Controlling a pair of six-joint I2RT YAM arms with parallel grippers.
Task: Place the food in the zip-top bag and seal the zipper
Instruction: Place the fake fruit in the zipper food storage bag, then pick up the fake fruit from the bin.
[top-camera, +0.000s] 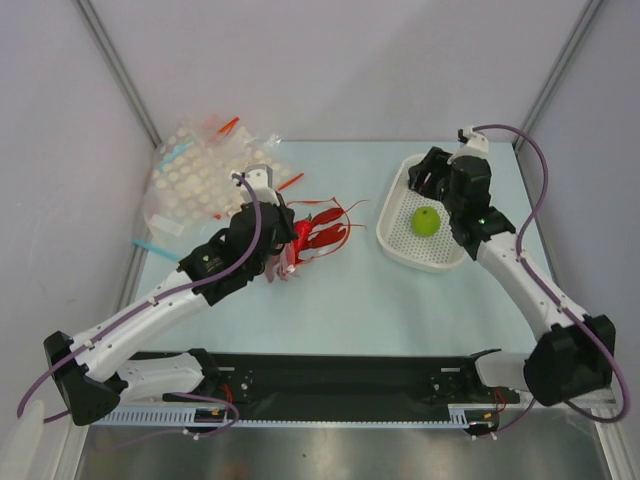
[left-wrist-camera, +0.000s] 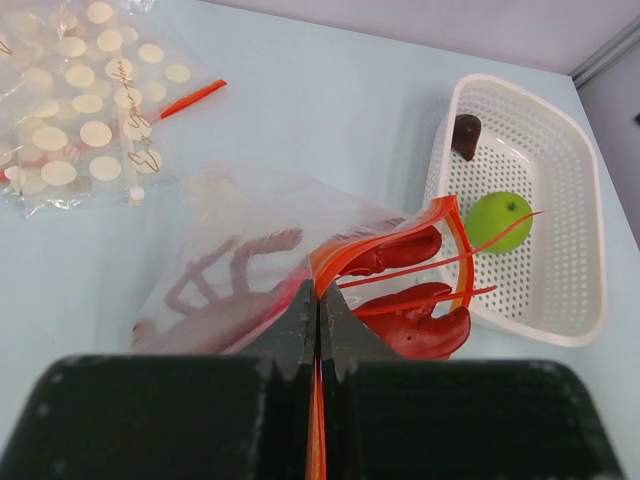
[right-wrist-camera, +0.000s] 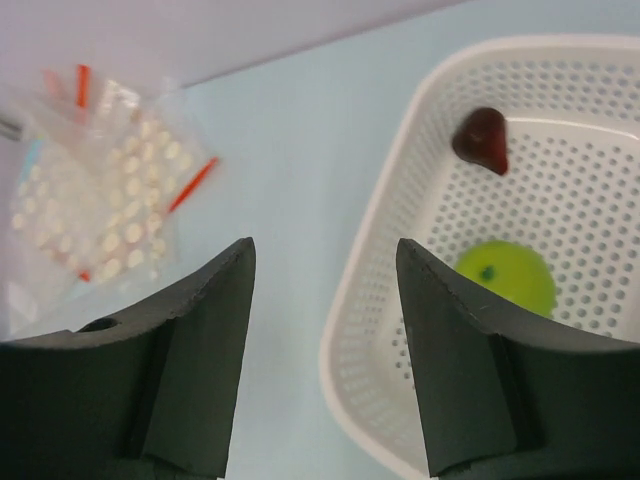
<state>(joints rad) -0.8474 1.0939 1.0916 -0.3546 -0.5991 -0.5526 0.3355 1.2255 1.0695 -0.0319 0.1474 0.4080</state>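
From above, the glossy red plastic lobster (top-camera: 325, 235) lies mid-table beside the left gripper (top-camera: 283, 255). Left wrist view: its jaws pinch tight on the red zipper strip (left-wrist-camera: 340, 258) of one of the crinkly clear bags (left-wrist-camera: 250, 225). The lobster's body is inside and its two claws are seemingly at the mouth. Right wrist view: the right gripper (right-wrist-camera: 325, 265) gapes wide and empty over a white perforated basket (right-wrist-camera: 380, 300) holding one green fruit (right-wrist-camera: 505, 275).

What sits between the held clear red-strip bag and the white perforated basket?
Nothing: only bare pale-blue table between the held clear red-strip bag and white perforated basket, clearest in the top view.
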